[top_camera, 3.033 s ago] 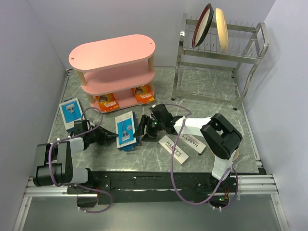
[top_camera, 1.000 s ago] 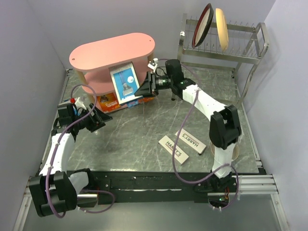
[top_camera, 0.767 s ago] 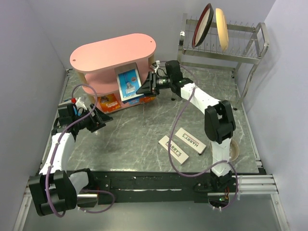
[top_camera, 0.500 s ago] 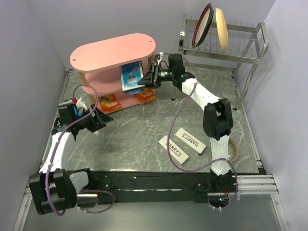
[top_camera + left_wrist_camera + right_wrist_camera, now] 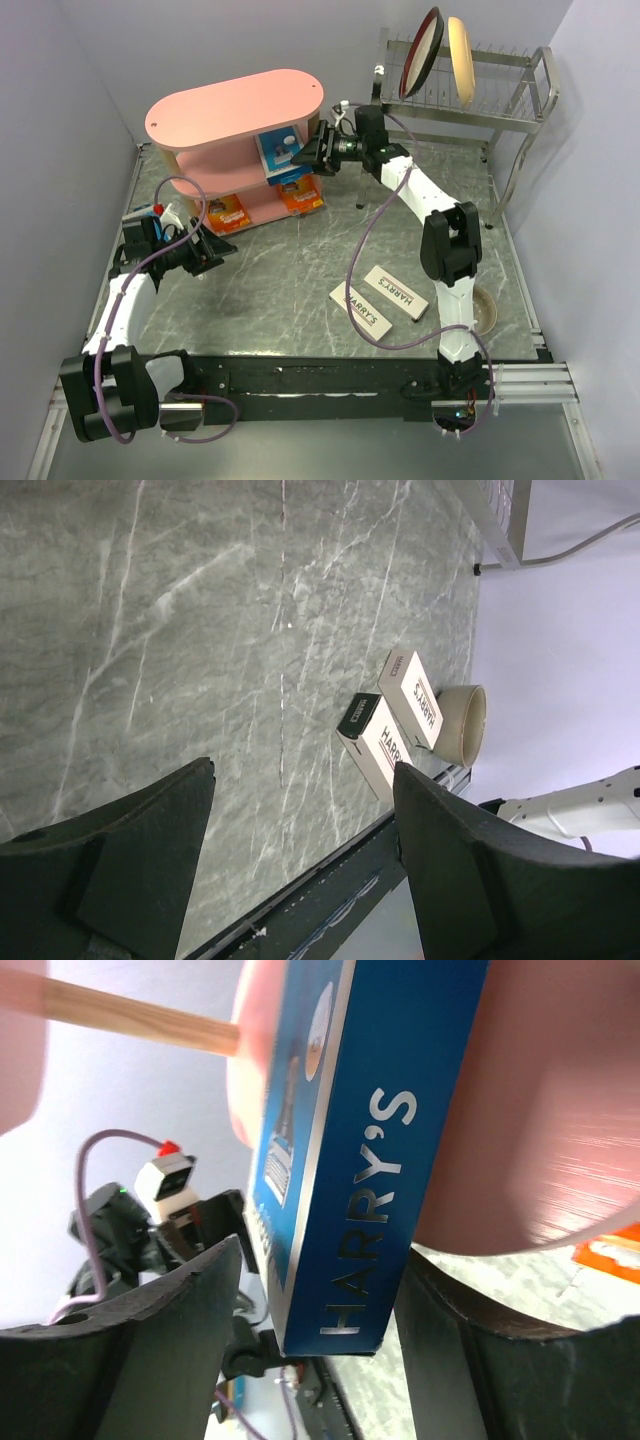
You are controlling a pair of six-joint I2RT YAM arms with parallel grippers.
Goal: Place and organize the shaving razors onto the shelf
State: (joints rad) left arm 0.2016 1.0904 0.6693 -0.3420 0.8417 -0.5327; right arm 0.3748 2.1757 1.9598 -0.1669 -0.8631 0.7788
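Observation:
The pink shelf (image 5: 235, 105) stands at the back left. A blue-and-white razor pack (image 5: 280, 152) stands on its middle tier. My right gripper (image 5: 310, 155) is at the pack's right edge. In the right wrist view the blue pack (image 5: 370, 1150), lettered HARRY'S, lies between the jaws of my right gripper (image 5: 322, 1260) against the pink shelf (image 5: 540, 1110), with a gap on one side, so the gripper is open. Two orange razor packs (image 5: 226, 212) (image 5: 300, 195) sit on the bottom tier. Two white HARRY'S boxes (image 5: 362, 310) (image 5: 396, 292) lie on the table. My left gripper (image 5: 212, 250) is open and empty.
A steel dish rack (image 5: 500, 120) with two plates (image 5: 420, 52) stands at the back right. A beige bowl (image 5: 483, 310) sits by the right arm's base. The left wrist view shows the marble table (image 5: 200, 630), both white boxes (image 5: 378, 742) and the bowl (image 5: 460, 720).
The right arm has carried the blue pack from in front of the shelf onto the middle tier, and its jaws have stayed about as wide apart. The left arm has stayed still over the last second.

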